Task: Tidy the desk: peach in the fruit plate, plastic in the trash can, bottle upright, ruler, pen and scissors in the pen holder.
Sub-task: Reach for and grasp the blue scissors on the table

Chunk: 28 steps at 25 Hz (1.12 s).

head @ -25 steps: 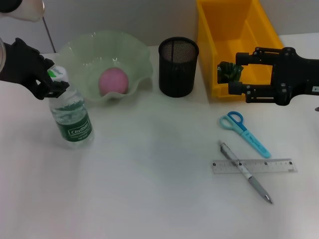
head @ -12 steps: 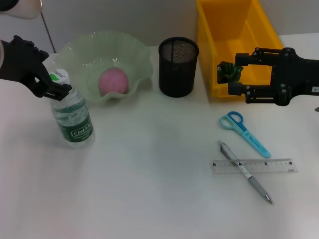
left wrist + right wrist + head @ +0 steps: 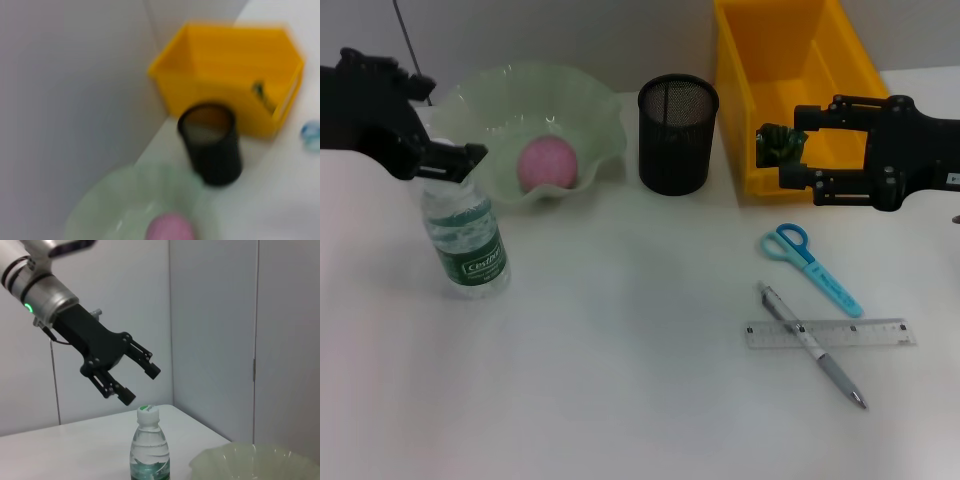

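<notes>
Left gripper point(image 3: 136, 377) has let go of the bottle point(image 3: 465, 238) and lifted off w/ jaws spread, so bottle's upright, that step looks done imo. Right gripper point(image 3: 794, 153) stays open over the crumpled green plastic point(image 3: 779, 143) at the trash can point(image 3: 735, 110) wall. Scissors point(image 3: 813, 264), pen point(image 3: 813, 344) and ruler point(image 3: 830, 333) not yet in the pen holder point(image 3: 677, 133).

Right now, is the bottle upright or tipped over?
Upright. The bottle stands on the desk with its cap up, and the left end effector hangs open above it, not touching.
</notes>
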Motion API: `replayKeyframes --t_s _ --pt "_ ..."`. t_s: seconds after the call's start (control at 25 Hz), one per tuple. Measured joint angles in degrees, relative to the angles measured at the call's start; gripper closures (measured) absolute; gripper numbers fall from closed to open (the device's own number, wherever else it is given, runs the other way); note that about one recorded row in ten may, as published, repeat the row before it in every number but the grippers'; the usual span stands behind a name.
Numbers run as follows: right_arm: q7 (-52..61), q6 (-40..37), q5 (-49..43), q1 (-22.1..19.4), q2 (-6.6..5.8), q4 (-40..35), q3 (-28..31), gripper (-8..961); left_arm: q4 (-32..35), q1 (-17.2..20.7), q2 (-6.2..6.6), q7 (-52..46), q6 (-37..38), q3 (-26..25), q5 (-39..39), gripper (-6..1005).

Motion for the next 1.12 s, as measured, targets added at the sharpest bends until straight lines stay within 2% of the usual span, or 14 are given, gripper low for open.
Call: replayKeyframes --t_s 0.04,0.08,0.12,0.16,0.24,0.28,0.36,0.44,0.56,0.64,0.8,1.0,1.04,1.12 --pt "0.6 0.0 0.1 0.1 0.02 0.0 0.0 212 -0.3 0.6 0.01 1.4 0.1 -2.2 -4.2 184" --pt "0.6 0.0 0.1 0.1 0.02 0.0 0.0 212 -0.3 0.6 0.01 1.4 0.1 -2.2 -4.2 184" --pt "1.0 0.0 0.2 0.1 0.01 0.0 0.1 212 -1.0 1.2 0.01 2.9 0.2 -4.4 -8.4 185" --pt "1.4 0.1 0.3 0.1 -0.03 -0.1 0.1 212 -3.0 2.4 0.02 6.1 0.2 -7.4 -15.9 186" --pt "2.7 0.8 0.4 0.2 -0.08 -0.4 0.2 212 -7.4 3.5 0.06 10.2 0.2 -10.1 -23.8 187" --pt "2.7 0.8 0.4 0.2 -0.08 -0.4 0.2 212 -7.4 3.5 0.06 10.2 0.2 -10.1 -23.8 187" --pt "3.9 1.3 0.4 0.4 -0.09 -0.6 0.1 212 -11.1 3.9 0.07 13.0 0.1 -11.9 -28.6 189" --pt "5.9 2.5 0.4 0.6 -0.08 -0.8 -0.1 212 -17.0 4.0 0.07 17.4 0.2 -14.0 -33.9 190" --pt "7.7 3.7 0.4 0.7 0.03 -1.0 -0.1 212 -19.8 4.1 0.02 19.6 -0.1 -14.6 -35.9 190" --pt "12.5 6.1 0.3 1.3 0.16 -1.4 -0.4 212 -24.4 4.2 -0.05 22.7 -1.7 -14.8 -37.5 191" --pt "18.6 7.1 -0.8 2.0 0.16 -2.5 -1.3 212 -28.0 3.9 -0.10 25.7 -3.2 -14.8 -38.9 191" --pt "31.5 8.9 -4.7 2.3 0.58 -8.4 -5.0 212 -31.0 4.9 -0.13 31.0 -6.3 -14.9 -42.7 191" --pt "37.4 9.8 -7.2 2.3 0.93 -11.5 -6.7 212 -31.3 5.1 -0.12 31.6 -6.8 -14.9 -43.1 192" --pt "40.4 10.1 -8.3 2.4 1.04 -13.0 -7.4 213 -31.8 5.4 -0.10 32.5 -7.5 -14.9 -43.7 192"
